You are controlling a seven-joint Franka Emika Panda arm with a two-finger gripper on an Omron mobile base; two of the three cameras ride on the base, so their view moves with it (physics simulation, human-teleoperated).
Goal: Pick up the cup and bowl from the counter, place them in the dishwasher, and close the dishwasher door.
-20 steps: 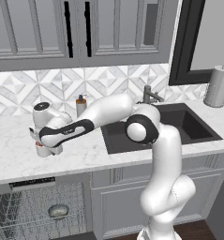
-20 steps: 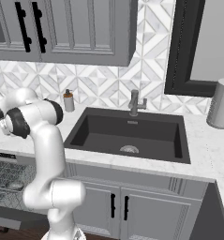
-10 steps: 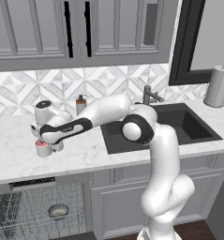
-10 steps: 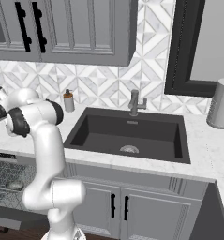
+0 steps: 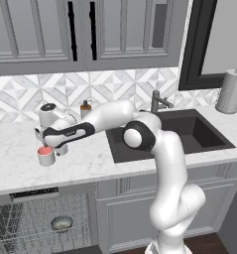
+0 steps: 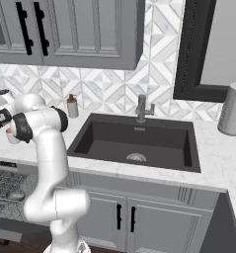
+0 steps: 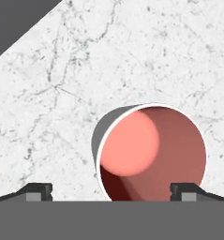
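Note:
The cup stands upright on the white marble counter, near its front edge and left of the sink. In the hand view its red inside lies straight below me. My gripper hovers just above it, open. The left fingertip is over bare counter and the right one overlaps the cup's right side. From the right base view the cup peeks out beside the hand. The bowl lies in the wire rack of the open dishwasher under the counter. The bowl also shows from the right.
A soap dispenser stands by the backsplash behind the arm. The dark sink with its faucet lies to the right, and a paper towel roll at the far right. The counter's front edge crosses the hand view's upper left.
The hand has shifted slightly right and up, so more of the cup shows under it. The cup and the bowl have stayed in place.

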